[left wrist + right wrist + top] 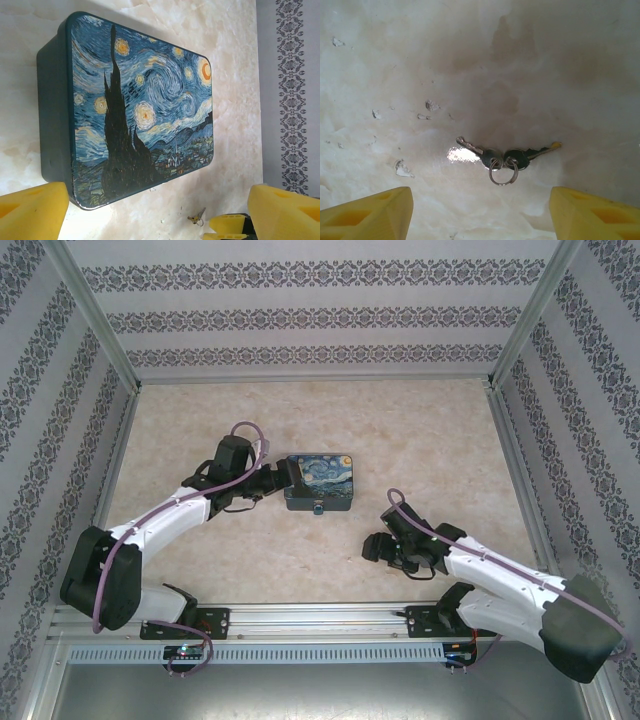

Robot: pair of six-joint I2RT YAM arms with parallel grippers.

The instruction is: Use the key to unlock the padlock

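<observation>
Left gripper [157,214], spread wide, faces closed tin box [140,115]; keys [502,157] lie outside.

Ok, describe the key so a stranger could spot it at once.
Start at the starry-night tin box on the table, then find the right gripper. Just ahead of it lie two small keys on one ring, dark metal among pale flecks.

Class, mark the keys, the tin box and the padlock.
keys [491,157]: right wrist view, left key's head.
tin box [145,115]: left wrist view, middle of lid.
padlock [318,508]: top view, body, at the box's front.
</observation>
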